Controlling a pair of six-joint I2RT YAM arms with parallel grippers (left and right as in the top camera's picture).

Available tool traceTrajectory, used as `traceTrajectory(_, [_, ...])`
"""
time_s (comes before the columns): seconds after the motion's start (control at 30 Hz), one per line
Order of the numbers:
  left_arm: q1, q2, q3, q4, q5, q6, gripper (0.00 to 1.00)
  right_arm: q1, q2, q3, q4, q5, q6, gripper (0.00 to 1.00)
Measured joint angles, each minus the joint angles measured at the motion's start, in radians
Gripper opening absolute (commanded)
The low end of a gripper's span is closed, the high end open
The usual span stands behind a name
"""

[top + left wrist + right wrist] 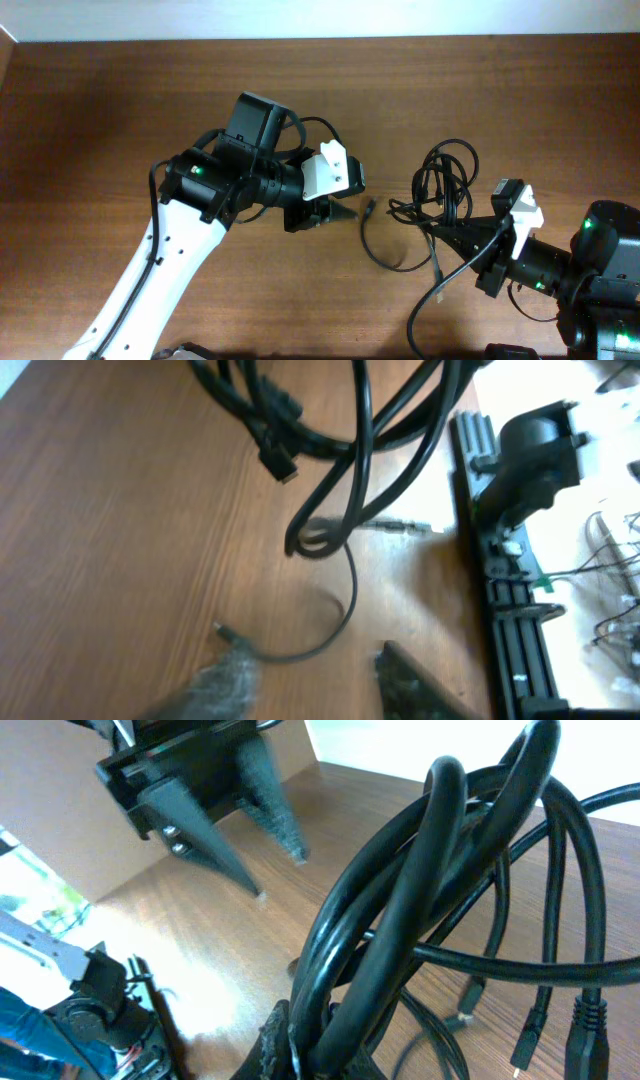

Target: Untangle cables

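A tangle of black cables (446, 184) lies right of the table's middle. My right gripper (440, 232) is shut on several thick loops of it, which rise from between its jaws in the right wrist view as a bundle (420, 910). One thin cable (385, 262) trails out leftward in a curve. Its small plug end (220, 628) rests on the wood just past my left fingertip (232, 660). My left gripper (310, 652) stands open with only bare wood between its fingers. Loose plug ends (528, 1045) hang to the right.
The wooden table (120, 110) ends at a white strip along the far edge (300, 20). In the left wrist view a black rail and the right arm's body (525, 470) stand at the table's right edge. My left gripper's fingers (215, 840) show in the right wrist view.
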Motion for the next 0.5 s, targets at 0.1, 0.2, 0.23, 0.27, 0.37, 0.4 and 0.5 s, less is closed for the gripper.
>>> traceTrajectory(0.1, [0.0, 0.0, 0.0, 0.04, 0.08, 0.034, 0.93, 0.0, 0.0, 0.0, -0.001, -0.092, -0.011, 0.04])
traceTrajectory(0.2, [0.0, 0.0, -0.003, 0.189, 0.117, -0.042, 0.99, 0.0, 0.0, 0.0, -0.013, -0.135, -0.013, 0.04])
traceTrajectory(0.23, [0.0, 0.0, -0.003, 0.232, 0.128, -0.087, 0.99, 0.0, 0.0, 0.0, -0.018, -0.146, -0.013, 0.04])
traceTrajectory(0.27, [0.0, 0.0, -0.003, 0.251, 0.14, -0.12, 0.99, 0.0, 0.0, 0.0, -0.018, -0.152, -0.014, 0.04])
traceTrajectory(0.37, [0.0, 0.0, -0.003, 0.262, 0.176, -0.173, 0.99, 0.0, 0.0, 0.0, -0.018, -0.195, -0.032, 0.04])
traceTrajectory(0.4, [0.0, 0.0, -0.003, 0.262, 0.181, -0.19, 0.99, 0.0, 0.0, 0.0, -0.018, -0.211, -0.037, 0.04])
traceTrajectory(0.5, [-0.009, 0.0, -0.003, 0.278, 0.185, -0.262, 0.99, 0.0, 0.0, 0.0, -0.018, -0.259, -0.053, 0.04])
